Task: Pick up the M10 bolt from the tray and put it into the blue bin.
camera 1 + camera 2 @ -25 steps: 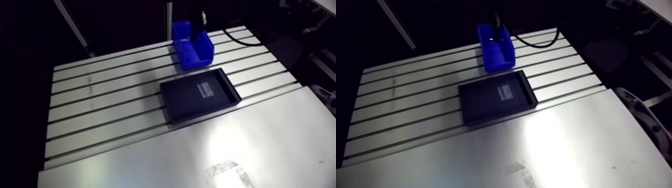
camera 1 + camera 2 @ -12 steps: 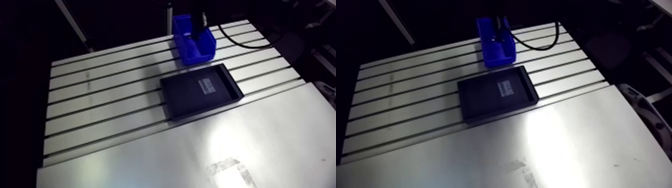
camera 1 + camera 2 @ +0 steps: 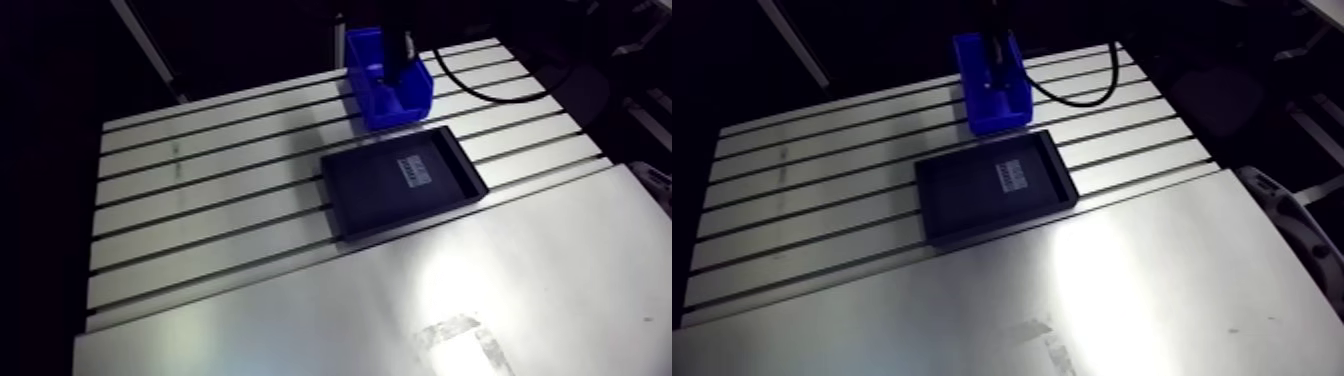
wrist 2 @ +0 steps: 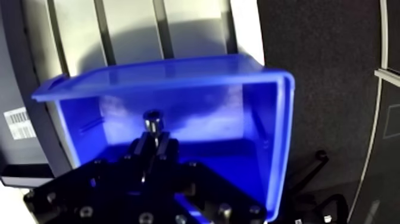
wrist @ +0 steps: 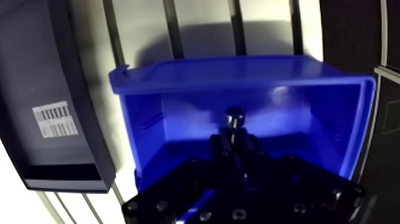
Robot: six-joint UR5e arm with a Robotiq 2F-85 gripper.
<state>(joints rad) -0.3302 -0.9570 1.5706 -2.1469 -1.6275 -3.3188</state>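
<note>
In the wrist view my gripper (image 5: 235, 138) is shut on the M10 bolt (image 5: 234, 117), whose dark round head sticks out just past the fingertips. The bolt hangs inside the open top of the blue bin (image 5: 309, 119), above its floor. Seen from the arm view, the gripper (image 3: 398, 66) comes down into the blue bin (image 3: 382, 108) at the table's far side. The black tray (image 3: 400, 185) lies just in front of the bin and shows only a white barcode label (image 3: 415, 172) inside.
The slotted aluminium table (image 3: 200, 200) stretches left of the tray and bin. A smooth metal plate (image 3: 450, 290) covers the near part. A black cable (image 3: 480, 90) loops right of the bin. The tray's edge (image 5: 36, 71) lies beside the bin in the wrist view.
The camera shifted slightly at first. My gripper has come lower over the blue bin, still shut on the bolt. Tray and bin stay put.
</note>
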